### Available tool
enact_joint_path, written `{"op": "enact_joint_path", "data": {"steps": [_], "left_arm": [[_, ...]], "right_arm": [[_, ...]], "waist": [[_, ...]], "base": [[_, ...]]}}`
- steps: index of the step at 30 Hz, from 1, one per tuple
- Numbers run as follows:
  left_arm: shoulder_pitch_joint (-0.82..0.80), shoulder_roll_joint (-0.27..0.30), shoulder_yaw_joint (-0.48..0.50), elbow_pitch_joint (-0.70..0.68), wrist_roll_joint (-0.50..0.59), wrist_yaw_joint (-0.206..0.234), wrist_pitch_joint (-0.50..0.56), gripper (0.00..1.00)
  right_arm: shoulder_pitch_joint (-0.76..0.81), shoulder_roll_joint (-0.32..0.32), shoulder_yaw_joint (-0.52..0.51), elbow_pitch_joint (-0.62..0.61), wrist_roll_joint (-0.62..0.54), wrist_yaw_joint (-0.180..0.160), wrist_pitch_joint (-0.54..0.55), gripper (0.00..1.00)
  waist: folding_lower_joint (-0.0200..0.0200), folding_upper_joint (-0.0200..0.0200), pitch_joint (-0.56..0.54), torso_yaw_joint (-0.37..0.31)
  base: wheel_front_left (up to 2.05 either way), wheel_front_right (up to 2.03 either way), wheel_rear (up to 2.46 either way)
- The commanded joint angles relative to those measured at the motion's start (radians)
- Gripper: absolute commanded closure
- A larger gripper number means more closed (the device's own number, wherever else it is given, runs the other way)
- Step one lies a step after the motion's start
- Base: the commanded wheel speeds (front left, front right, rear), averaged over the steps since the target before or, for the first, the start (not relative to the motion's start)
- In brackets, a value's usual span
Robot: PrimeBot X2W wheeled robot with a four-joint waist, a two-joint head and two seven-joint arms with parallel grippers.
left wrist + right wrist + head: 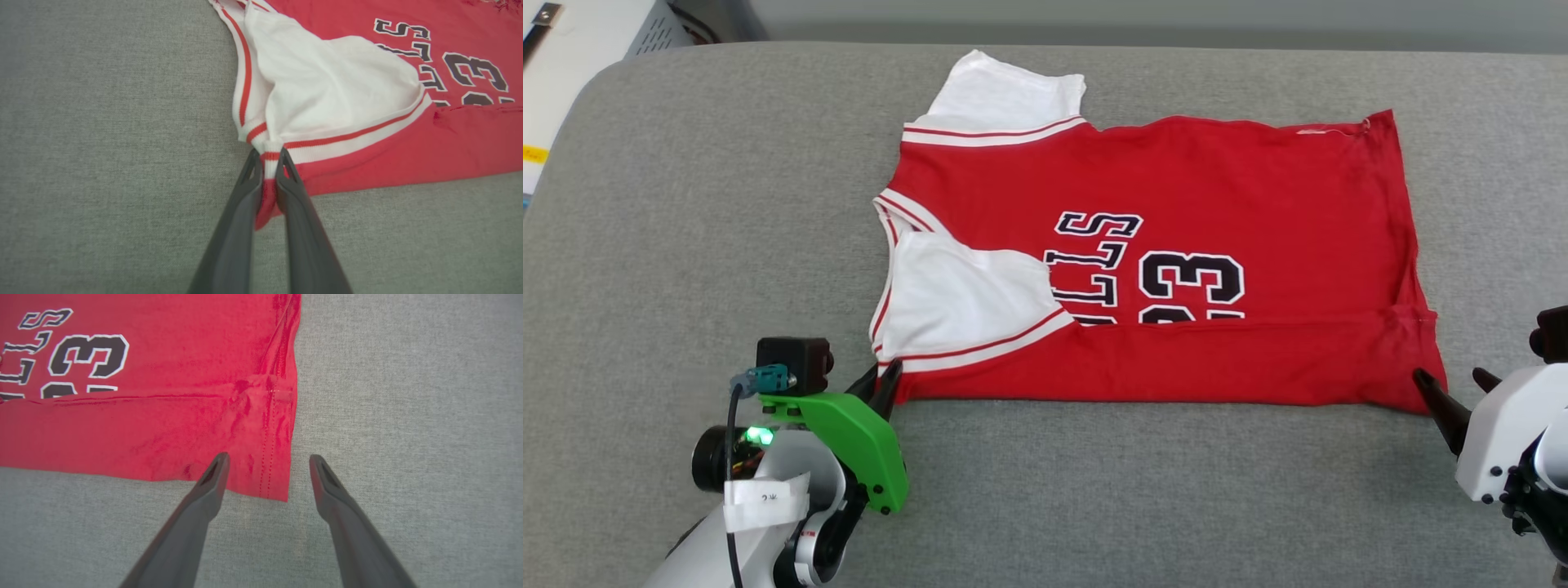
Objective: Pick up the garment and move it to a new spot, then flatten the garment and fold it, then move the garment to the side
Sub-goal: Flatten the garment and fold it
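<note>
The garment (1176, 204) is a red T-shirt with white sleeves and black lettering, lying flat on the grey table with its near long edge folded up over the chest. At the near left corner of the garment (367, 134), my left gripper (267, 157) is shut on the striped trim and red cloth bunched between its fingers. That left gripper (886, 380) sits at the lower left of the head view. My right gripper (267, 457) stands open astride the garment's near right hem corner (273, 473). In the head view the right gripper (1454, 380) is at the lower right.
The grey cloth table (686, 245) stretches around the shirt with free room on all sides but the far one. Beyond its rounded far left corner stands a pale box with a vented grey side (596, 41).
</note>
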Motion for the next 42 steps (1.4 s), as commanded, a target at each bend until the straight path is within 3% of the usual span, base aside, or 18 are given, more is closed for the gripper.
{"op": "enact_joint_path", "data": {"steps": [1, 8, 15, 18, 19, 30, 42], "left_arm": [[0.008, 0.008, 0.005, -0.025, 0.001, 0.007, -0.01, 1.0], [0.011, 0.031, 0.007, -0.144, 0.016, 0.029, -0.002, 1.0], [0.014, 0.034, 0.0, -0.171, 0.019, 0.039, 0.007, 1.0], [0.016, 0.037, -0.004, -0.163, 0.019, 0.04, 0.012, 1.0], [0.017, 0.037, -0.006, -0.159, 0.019, 0.039, 0.014, 1.0], [0.059, 0.047, -0.023, -0.089, 0.001, 0.032, 0.025, 1.0], [0.172, 0.081, -0.046, -0.097, -0.035, 0.042, 0.058, 1.0]], "right_arm": [[-0.022, 0.004, -0.009, 0.015, -0.018, -0.001, 0.009, 0.0], [-0.058, 0.043, -0.042, 0.112, -0.022, -0.001, 0.046, 0.0], [-0.079, 0.045, -0.03, 0.207, -0.026, -0.001, 0.042, 0.0], [-0.087, 0.049, -0.033, 0.229, -0.019, -0.001, 0.037, 0.9], [-0.09, 0.051, -0.034, 0.236, -0.015, -0.001, 0.035, 1.0], [-0.065, 0.022, -0.045, 0.242, 0.028, -0.001, 0.028, 1.0], [0.108, -0.012, -0.095, 0.072, 0.066, -0.001, 0.135, 1.0]], "waist": [[0.0, 0.0, 0.0, 0.016], [0.0, 0.0, 0.031, 0.039], [0.0, 0.0, 0.055, 0.046], [0.0, 0.0, 0.056, 0.046], [0.0, 0.0, 0.055, 0.046], [0.0, 0.0, -0.043, 0.029], [0.0, 0.0, -0.134, 0.019]], "base": [[0.0, 0.0, 0.0], [0.0, 0.0, 0.0], [0.0, 0.0, 0.0], [0.0, 0.0, 0.0], [0.0, 0.0, 0.0], [0.0, 0.0, 0.0], [0.0, 0.0, 0.0]]}}
